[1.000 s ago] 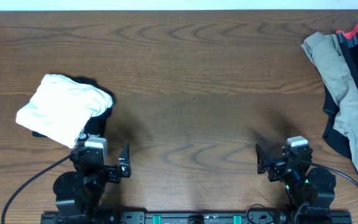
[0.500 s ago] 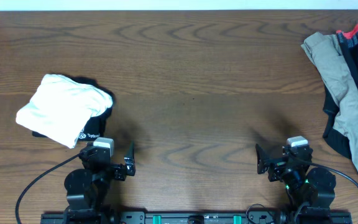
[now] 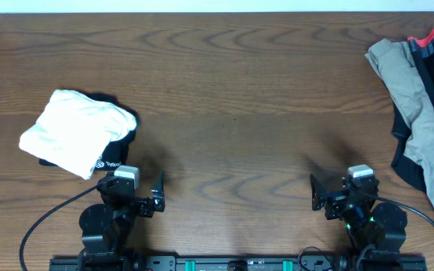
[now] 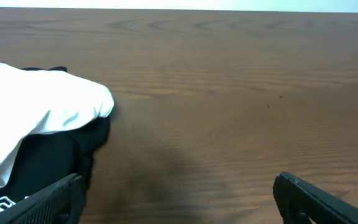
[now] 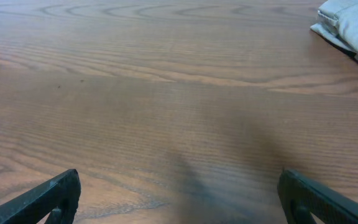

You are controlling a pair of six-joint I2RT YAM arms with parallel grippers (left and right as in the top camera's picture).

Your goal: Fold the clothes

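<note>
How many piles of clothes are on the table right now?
2: white-and-black bundle at far left; beige-and-dark heap at right edge, partly cut off, garments possibly hidden.

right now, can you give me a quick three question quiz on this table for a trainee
1. True or false: the left gripper and the right gripper are both shut on cloth.
2. The white shirt lies nearest: A) the left gripper, B) the right gripper, C) halfway between them.
3. Fill in: the cloth peeking out from under the white shirt is ____ in colour.

Key: 1. False, both are open and empty. 2. A. 3. Black.
</note>
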